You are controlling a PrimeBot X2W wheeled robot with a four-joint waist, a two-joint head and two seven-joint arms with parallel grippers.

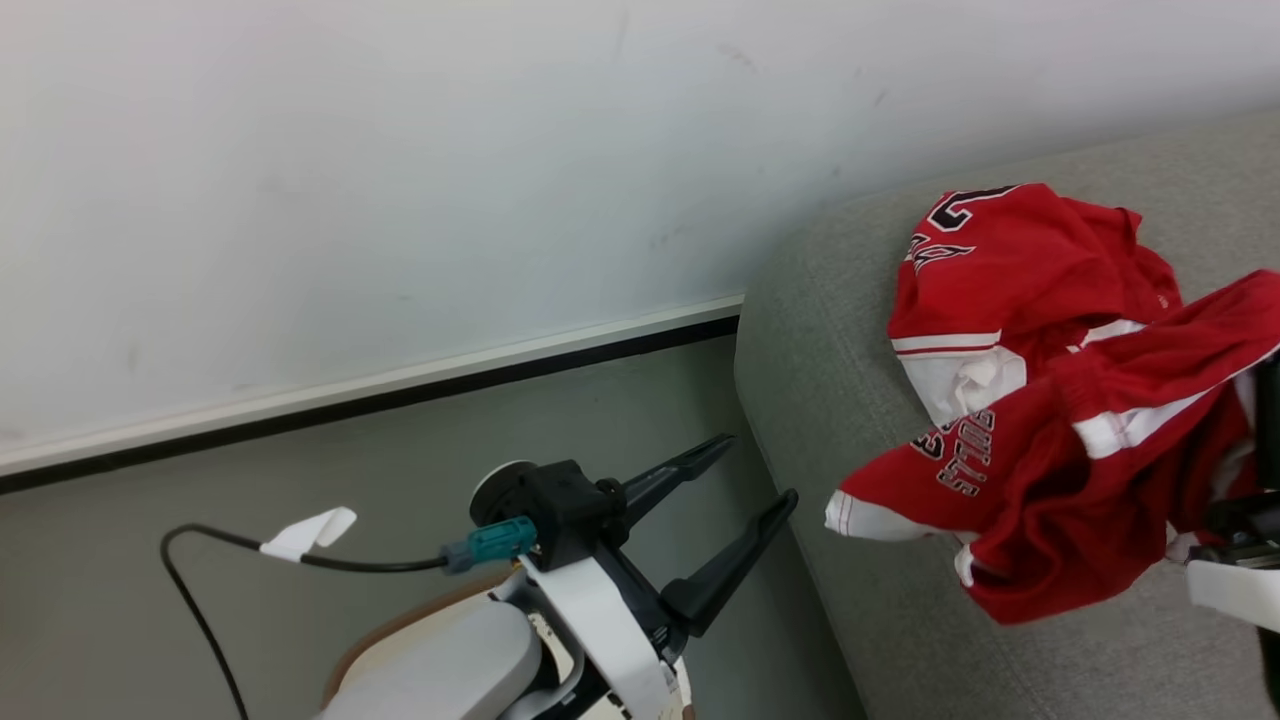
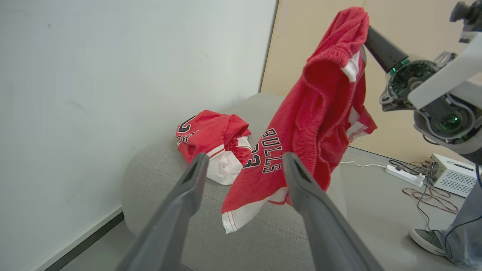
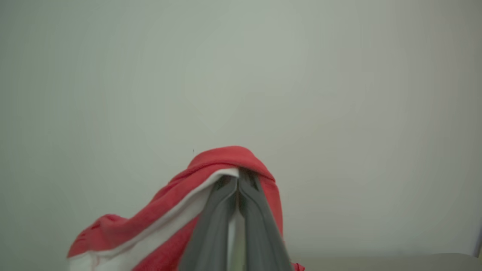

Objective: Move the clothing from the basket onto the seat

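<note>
On the grey seat (image 1: 830, 350) lies a crumpled red jersey (image 1: 1010, 260) with black-and-white numerals, also seen in the left wrist view (image 2: 212, 135). A second piece of clothing, red shorts (image 2: 320, 113) with dark lettering and white trim, hangs over the seat's near end (image 2: 169, 180). My right gripper (image 2: 367, 30) is shut on the shorts, with its fingers pressed together under the red cloth (image 3: 238, 177). My left gripper (image 1: 755, 475) is open and empty, low beside the seat's end and pointing at the hanging shorts (image 1: 1060, 480). A bit of the basket's brown rim (image 1: 400, 625) peeks out under my left forearm.
A white wall with a dark baseboard (image 1: 400, 395) runs behind the seat. A black cable with a white tag (image 1: 305, 535) trails from my left wrist. To the right, on the floor, are a power strip (image 2: 404, 175), tangled wires, a white box (image 2: 450, 173) and a person's shoe (image 2: 429, 239).
</note>
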